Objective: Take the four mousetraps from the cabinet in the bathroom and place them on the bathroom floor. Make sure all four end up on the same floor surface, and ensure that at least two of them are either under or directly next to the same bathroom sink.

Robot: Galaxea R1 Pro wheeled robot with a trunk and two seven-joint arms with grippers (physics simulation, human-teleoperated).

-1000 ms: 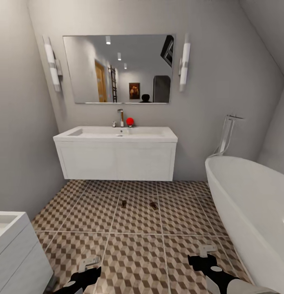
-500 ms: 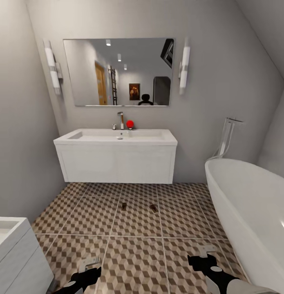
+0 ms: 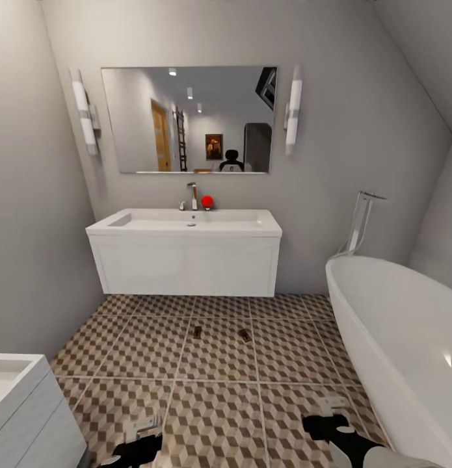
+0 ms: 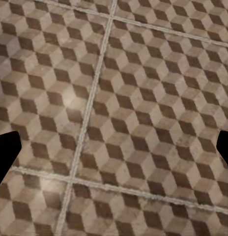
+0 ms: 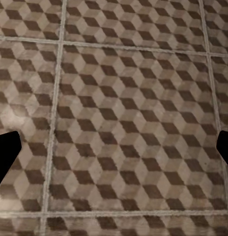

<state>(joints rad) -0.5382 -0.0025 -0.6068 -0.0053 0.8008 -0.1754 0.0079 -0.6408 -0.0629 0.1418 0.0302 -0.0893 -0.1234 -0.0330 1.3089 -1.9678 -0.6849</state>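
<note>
Room: you face a white wall-hung sink unit (image 3: 185,260) with a faucet (image 3: 192,195) and a small red ball (image 3: 207,201) on its top, below a wide mirror (image 3: 189,119).
Bathroom floor (image 3: 219,416): large tiles in a brown, beige and cream cube pattern with pale grout lines.
Mousetraps: two small tan boards lie flat on the tiles in front of the sink unit, one (image 3: 197,331) near its middle, the other (image 3: 244,335) just to the right; they lie apart from each other and well ahead of your arms.
Bathtub (image 3: 395,338): a white tub runs along your right side.
Second white unit (image 3: 24,409): its corner stands at your near left.
Left tool (image 3: 145,426): low over the tiles at your near left; its dark fingertips (image 4: 5,152) stand wide apart with nothing between them.
Right tool (image 3: 333,404): low over the tiles beside the tub; its fingertips (image 5: 6,150) are also spread wide and empty.
</note>
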